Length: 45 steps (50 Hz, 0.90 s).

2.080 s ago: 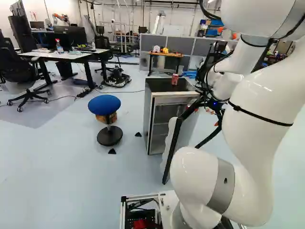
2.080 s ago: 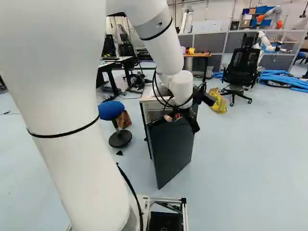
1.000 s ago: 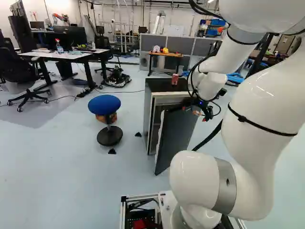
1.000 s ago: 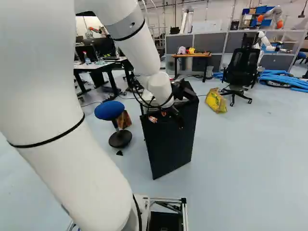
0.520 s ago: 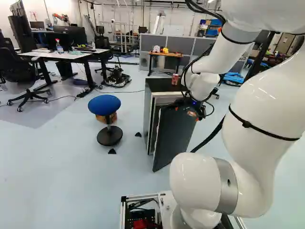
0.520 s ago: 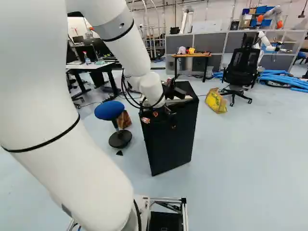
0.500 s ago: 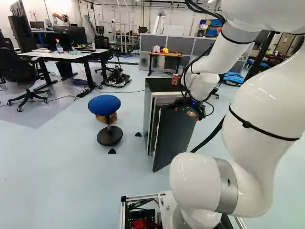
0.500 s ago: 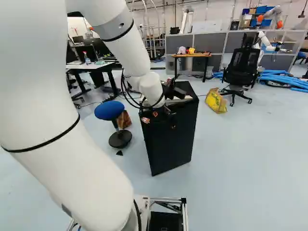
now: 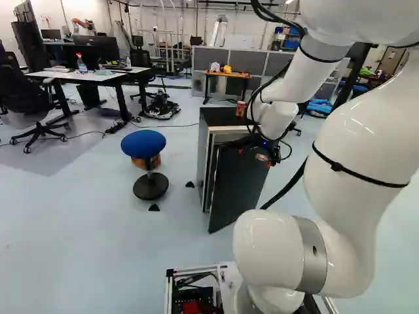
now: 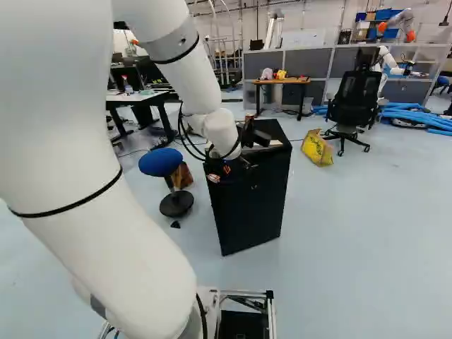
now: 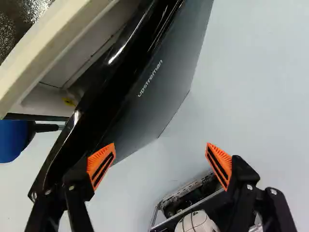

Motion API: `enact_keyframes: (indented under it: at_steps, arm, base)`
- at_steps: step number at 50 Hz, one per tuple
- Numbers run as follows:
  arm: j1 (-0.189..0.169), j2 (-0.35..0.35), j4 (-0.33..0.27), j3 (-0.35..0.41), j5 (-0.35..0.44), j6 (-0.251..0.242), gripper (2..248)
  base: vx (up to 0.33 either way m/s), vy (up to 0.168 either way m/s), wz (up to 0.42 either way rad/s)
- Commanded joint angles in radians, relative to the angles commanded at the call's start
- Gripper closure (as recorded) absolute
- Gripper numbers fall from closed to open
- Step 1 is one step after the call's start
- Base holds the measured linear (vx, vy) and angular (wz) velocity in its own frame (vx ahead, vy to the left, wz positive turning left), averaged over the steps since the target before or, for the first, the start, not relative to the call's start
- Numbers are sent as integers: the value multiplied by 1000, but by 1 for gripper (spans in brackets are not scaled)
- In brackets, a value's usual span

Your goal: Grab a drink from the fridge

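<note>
Red cylindrical can (image 9: pixel 240 109) stands on the black-topped metal fridge (image 9: pixel 217 118); its dark flat door (image 9: pixel 234 190) is ajar beside the black, orange-padded gripper (image 9: pixel 255 157), jaws spread wide.

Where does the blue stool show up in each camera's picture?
Left base view: the blue stool stands left of the fridge.
Right base view: it is between the white arm and the fridge.
Wrist view: only part of it shows, beside the fridge.
Shared landmark: the fridge's open door.
</note>
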Motion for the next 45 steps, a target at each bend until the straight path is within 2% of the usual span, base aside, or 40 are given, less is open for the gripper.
enact_keyframes:
  at_steps: [6,26,45]
  arm:
    - [0,-25,-16,-8,24,0,3]
    - [17,-9,-103,10,142,0,3]
    - [51,11,-167,31,167,0,3]
  base:
    - [0,0,0]
    - [0,0,0]
    - [0,0,0]
